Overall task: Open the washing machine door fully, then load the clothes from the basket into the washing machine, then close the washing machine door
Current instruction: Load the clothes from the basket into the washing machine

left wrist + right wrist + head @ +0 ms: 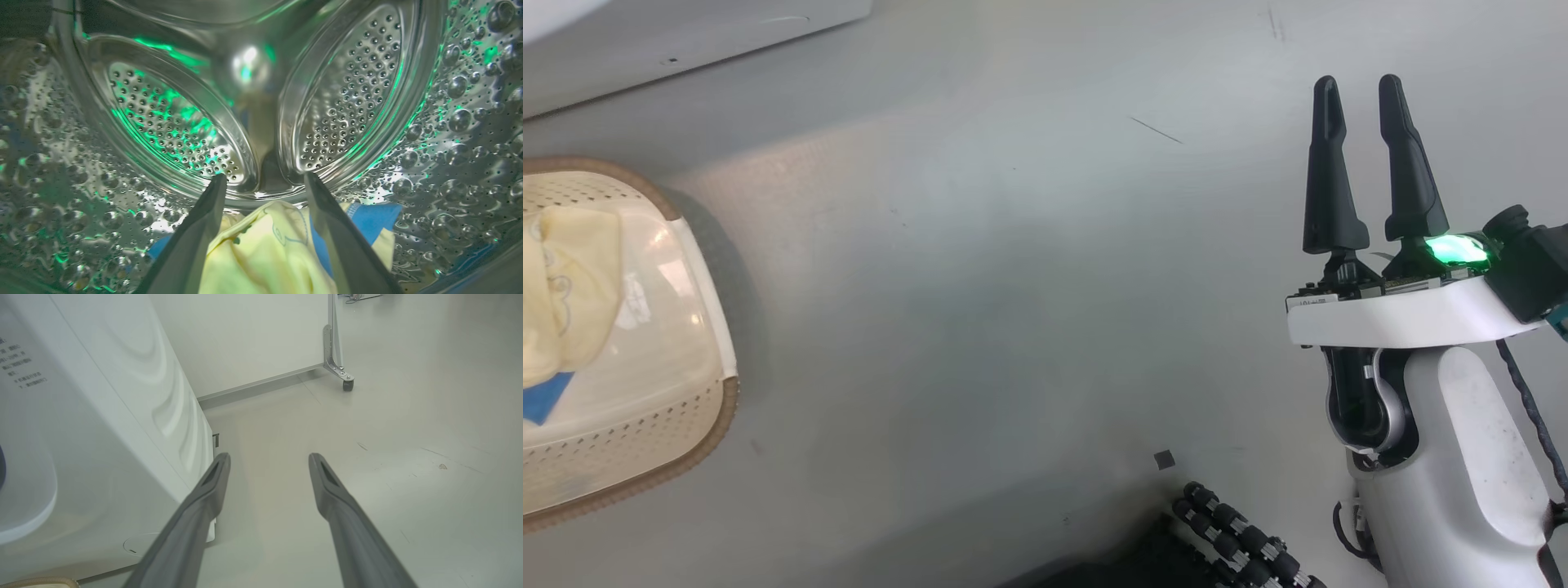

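Your left gripper (264, 177) is inside the shiny steel perforated drum (347, 94) of the big white boxy front-loading washing machine (102, 416). Its two long dark fingers stand wide apart and clamp nothing. The soft pale cream-yellow clothes (261, 249), printed with thin line drawings and showing bright blue parts, lie on the drum floor between those fingers, down toward their roots. The blue fabric spreads out past the right-hand finger. Whether the cloth touches the fingers' inner faces you cannot tell. Beyond the fingertips you see the drum's back wall and its dimpled side walls, lit with green reflections. Your right gripper (269, 455) hangs outside the machine with its fingers also spread and nothing between them. The washer's white side panel is just beside its left finger, and bare pale grey floor (408, 437) stretches ahead of the tips. In the head view, the small rounded cream plastic basket (715, 408) with perforated sides and a brown woven-look rim sits well apart from the right gripper (1359, 86), far off its left side. Another cream-yellow garment (568, 286) with a blue corner lies in it.
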